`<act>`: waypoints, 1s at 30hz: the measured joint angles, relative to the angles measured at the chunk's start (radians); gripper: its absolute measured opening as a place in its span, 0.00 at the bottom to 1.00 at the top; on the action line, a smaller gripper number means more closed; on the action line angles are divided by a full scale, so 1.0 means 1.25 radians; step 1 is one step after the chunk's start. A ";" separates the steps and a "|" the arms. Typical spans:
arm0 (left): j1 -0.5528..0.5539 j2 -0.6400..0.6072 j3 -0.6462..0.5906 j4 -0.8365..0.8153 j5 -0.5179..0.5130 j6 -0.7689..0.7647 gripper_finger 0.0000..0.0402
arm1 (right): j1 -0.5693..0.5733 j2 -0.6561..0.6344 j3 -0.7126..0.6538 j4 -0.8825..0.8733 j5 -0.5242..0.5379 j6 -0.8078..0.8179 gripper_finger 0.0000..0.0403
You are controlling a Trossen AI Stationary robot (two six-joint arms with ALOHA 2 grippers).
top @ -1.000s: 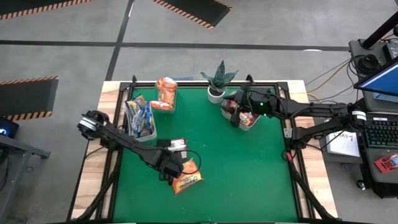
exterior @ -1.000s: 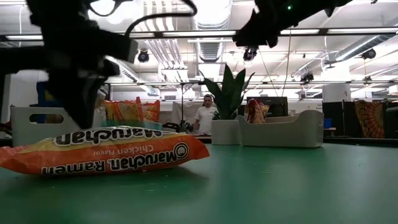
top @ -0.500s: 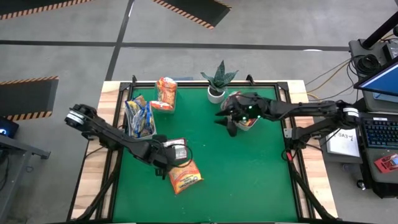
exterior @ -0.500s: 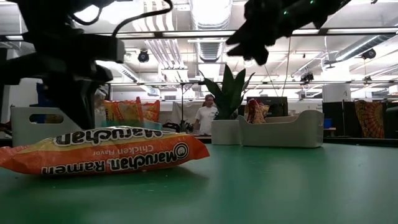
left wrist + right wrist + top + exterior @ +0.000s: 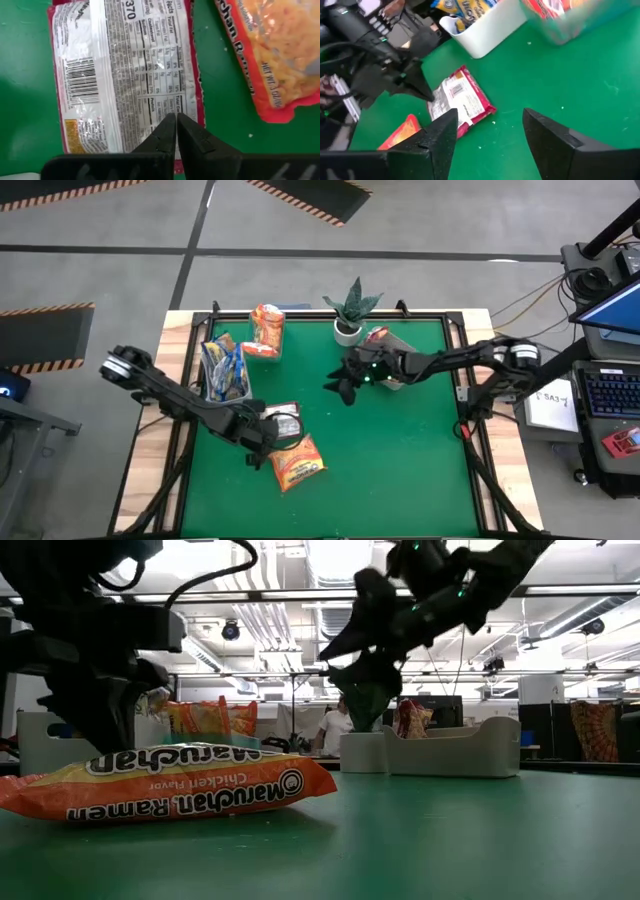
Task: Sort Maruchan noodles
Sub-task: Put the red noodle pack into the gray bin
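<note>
The left gripper [image 5: 176, 116] is hovering, fingers pressed together, over a red packet [image 5: 125, 70] (label side up) beside an orange packet [image 5: 298, 463]. The right gripper [image 5: 490, 127] is hanging half open above the green table [image 5: 400, 460].

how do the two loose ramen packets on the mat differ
The red-edged packet lies back side up, showing its nutrition panel and barcode; the orange packet lies front side up, showing noodles. The shut left gripper hangs over the red-edged packet; the orange packet lies beside it, apart. Both lie flat on the green mat.

Closed claw [image 5: 175, 119] above red-edged packet [image 5: 125, 75]
</note>
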 joint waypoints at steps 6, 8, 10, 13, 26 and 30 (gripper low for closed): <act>-0.021 -0.041 0.016 -0.034 0.000 -0.008 0.00 | 0.003 0.056 0.017 0.031 0.000 0.062 0.60; -0.030 -0.056 0.009 -0.037 0.000 -0.024 0.00 | 0.008 0.071 0.031 0.031 0.000 0.068 0.64; -0.035 -0.069 -0.003 -0.038 0.000 -0.040 0.00 | 0.014 0.086 0.049 0.031 0.000 0.069 0.67; -0.042 -0.080 -0.023 -0.035 0.000 -0.067 0.00 | 0.030 0.112 0.085 0.018 0.000 0.067 0.71; -0.043 -0.064 -0.127 0.103 -0.006 -0.120 0.00 | 0.055 0.266 0.310 -0.227 0.004 -0.006 0.81; -0.043 -0.049 -0.133 0.112 -0.049 -0.134 0.00 | 0.055 0.317 0.358 -0.256 0.006 -0.008 0.85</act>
